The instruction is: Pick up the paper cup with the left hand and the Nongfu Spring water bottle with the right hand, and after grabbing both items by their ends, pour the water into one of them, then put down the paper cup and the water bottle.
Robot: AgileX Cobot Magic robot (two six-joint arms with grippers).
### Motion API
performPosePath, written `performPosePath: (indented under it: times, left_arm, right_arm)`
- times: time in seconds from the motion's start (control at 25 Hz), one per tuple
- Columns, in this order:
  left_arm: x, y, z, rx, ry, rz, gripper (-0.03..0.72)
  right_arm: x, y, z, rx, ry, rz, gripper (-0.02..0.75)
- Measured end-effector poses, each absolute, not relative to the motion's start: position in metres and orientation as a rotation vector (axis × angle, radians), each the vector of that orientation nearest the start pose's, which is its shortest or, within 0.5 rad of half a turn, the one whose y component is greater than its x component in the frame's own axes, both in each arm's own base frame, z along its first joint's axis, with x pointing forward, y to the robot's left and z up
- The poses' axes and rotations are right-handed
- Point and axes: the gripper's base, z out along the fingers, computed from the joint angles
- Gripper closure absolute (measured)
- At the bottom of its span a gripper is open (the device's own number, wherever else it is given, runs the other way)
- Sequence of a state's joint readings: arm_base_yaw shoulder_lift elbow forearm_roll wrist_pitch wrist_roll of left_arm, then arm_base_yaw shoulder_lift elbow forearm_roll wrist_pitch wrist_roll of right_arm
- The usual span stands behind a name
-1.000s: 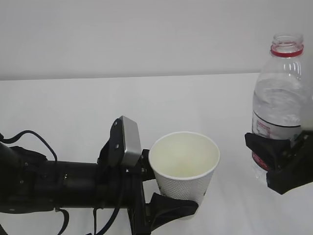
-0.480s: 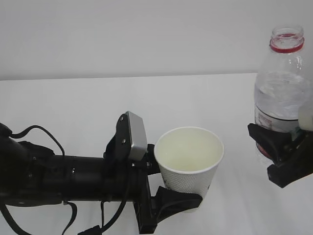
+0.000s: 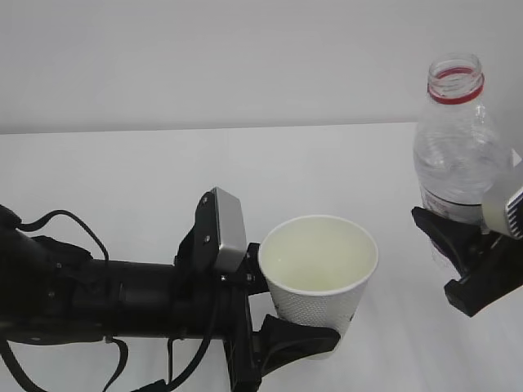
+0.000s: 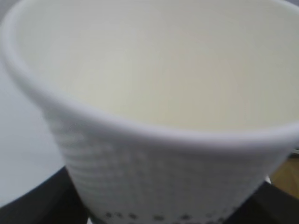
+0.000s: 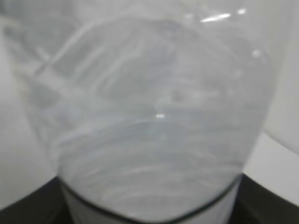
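Note:
The white paper cup stands upright and off the table, with my left gripper shut on its lower part from the left; its inside looks empty. In the left wrist view the cup fills the frame, with dark fingers at the bottom corners. At the right, my right gripper is shut on the middle of the uncapped Nongfu Spring water bottle. The bottle has a red neck ring, leans slightly left, and sits higher than the cup. Clear water shows inside it in the right wrist view.
A white tabletop runs under both arms to a plain pale wall at the back. My left arm's black body and cables fill the lower left. A gap of table lies between cup and bottle.
The bottle has shifted left toward the cup and its mouth has tipped a little leftward. The left arm with the cup moved slightly right earlier and is still moving slowly.

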State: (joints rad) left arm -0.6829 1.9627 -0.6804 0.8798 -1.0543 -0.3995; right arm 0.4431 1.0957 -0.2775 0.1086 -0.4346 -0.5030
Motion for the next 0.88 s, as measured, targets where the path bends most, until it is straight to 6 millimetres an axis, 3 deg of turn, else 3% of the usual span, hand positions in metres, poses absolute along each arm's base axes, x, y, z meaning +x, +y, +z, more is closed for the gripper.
performPosePath:
  times: [0.28, 0.88]
  left_arm:
    - [0.208, -0.250, 0.109, 1.229, 1.562, -1.093, 0.166]
    - [0.207, -0.250, 0.106, 1.253, 1.540, -1.090, 0.167]
  right_arm:
    - [0.177, 0.079, 0.214, -0.792, 1.691, -0.060, 0.274]
    - [0.177, 0.079, 0.214, -0.972, 1.600, -0.208, 0.274]
